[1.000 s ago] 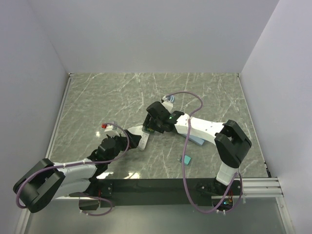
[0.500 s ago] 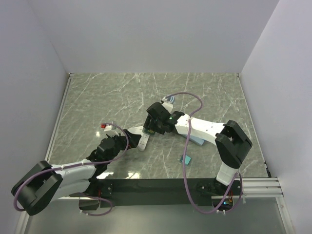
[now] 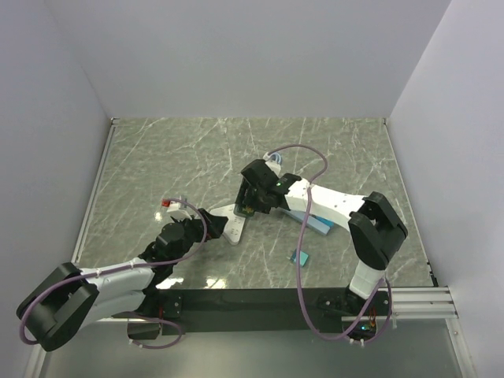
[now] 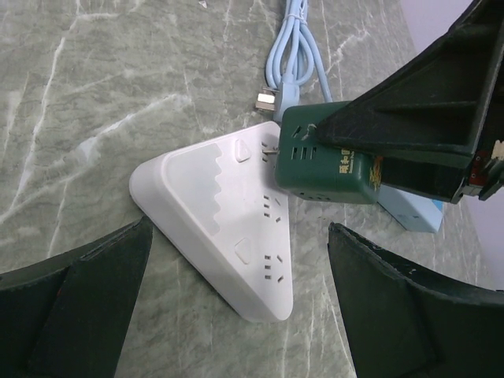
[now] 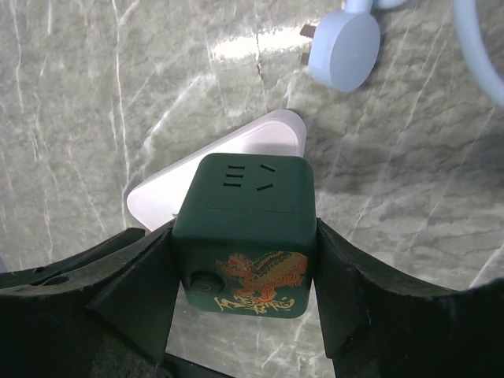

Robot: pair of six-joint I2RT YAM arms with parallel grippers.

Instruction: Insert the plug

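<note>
Right gripper (image 5: 244,256): closed on green cube adapter (image 5: 244,209) | prongs shown at white triangular power strip (image 4: 213,213), frame centre | left gripper (image 4: 240,236): spread wide, empty.

Each arm joins glossy white shell links to bulky matte black joint housings, as on the left arm (image 3: 118,279) and the right arm (image 3: 331,206). A thin purple cable (image 3: 302,268) runs along each arm in loose loops. Both bases sit on a black rail (image 3: 236,300) at the near edge of the tabletop (image 3: 157,157), where a small green light (image 3: 362,319) glows by the right base. The left claw (image 4: 240,232) and right claw (image 5: 240,291) have broad, wedge-shaped matte black fingers.
</note>
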